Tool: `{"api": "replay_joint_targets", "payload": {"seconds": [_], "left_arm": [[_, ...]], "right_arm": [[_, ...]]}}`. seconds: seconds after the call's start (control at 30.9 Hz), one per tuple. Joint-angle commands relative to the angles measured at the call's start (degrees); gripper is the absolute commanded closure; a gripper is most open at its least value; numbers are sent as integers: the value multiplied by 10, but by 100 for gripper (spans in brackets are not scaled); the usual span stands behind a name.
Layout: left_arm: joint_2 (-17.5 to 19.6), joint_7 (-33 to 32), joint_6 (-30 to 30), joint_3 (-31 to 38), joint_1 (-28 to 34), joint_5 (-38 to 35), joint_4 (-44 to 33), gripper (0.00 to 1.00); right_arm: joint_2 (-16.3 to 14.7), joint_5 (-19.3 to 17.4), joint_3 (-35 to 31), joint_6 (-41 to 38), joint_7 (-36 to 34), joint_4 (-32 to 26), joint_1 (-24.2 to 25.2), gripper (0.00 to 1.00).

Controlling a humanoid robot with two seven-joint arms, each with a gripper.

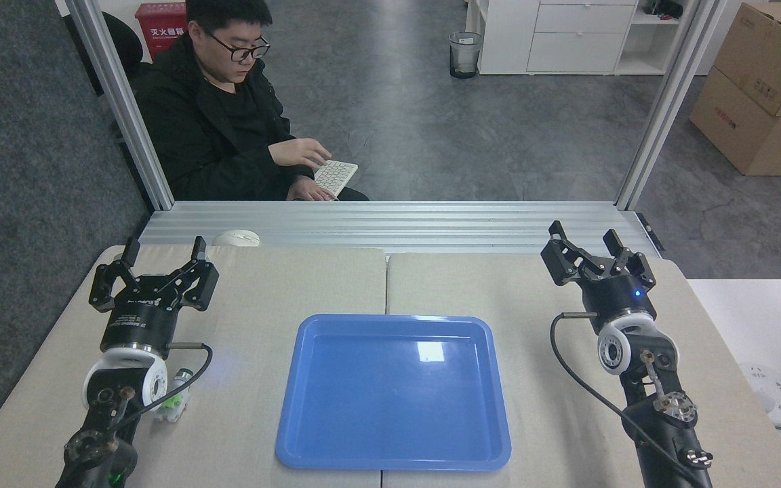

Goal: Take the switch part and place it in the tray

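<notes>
The blue tray (394,393) lies in the middle of the table with nothing in it. Left of the tray, the switch part (175,400) lies on the table, white with a green centre, partly hidden behind my left arm's wrist and cable. My left gripper (162,259) is raised farther back than the part, open, with nothing between its fingers. At the far right my right gripper (587,242) also stands open and holds nothing, well away from tray and part.
A person sits beyond the table at a white keyboard (335,177). A white mouse (236,238) rests at the table's back edge. Aluminium frame posts (662,108) rise at both back corners. A white power strip (770,393) lies off the table at right.
</notes>
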Motion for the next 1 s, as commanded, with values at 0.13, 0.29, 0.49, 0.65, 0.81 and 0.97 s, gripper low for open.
{"api": "replay_joint_targets", "payload": {"seconds": [0.13, 0.29, 0.49, 0.65, 0.81, 0.97], "left_arm": [[-8, 0, 0, -11, 6, 0, 0, 1], [-7, 0, 0, -11, 5, 0, 1, 1], [-7, 0, 0, -11, 2, 0, 1, 1], [-6, 0, 0, -11, 2, 0, 4, 1], [-5, 0, 0, -11, 5, 0, 4, 1], [-7, -1, 0, -11, 6, 0, 4, 1]], "right_arm": [[-1, 0, 0, 0, 0, 0, 0, 0], [-1, 0, 0, 0, 0, 0, 0, 0], [-1, 0, 0, 0, 0, 0, 0, 0], [-1, 0, 0, 0, 0, 0, 0, 0], [-2, 0, 0, 1, 0, 0, 0, 0], [-1, 0, 0, 0, 0, 0, 0, 0]]}}
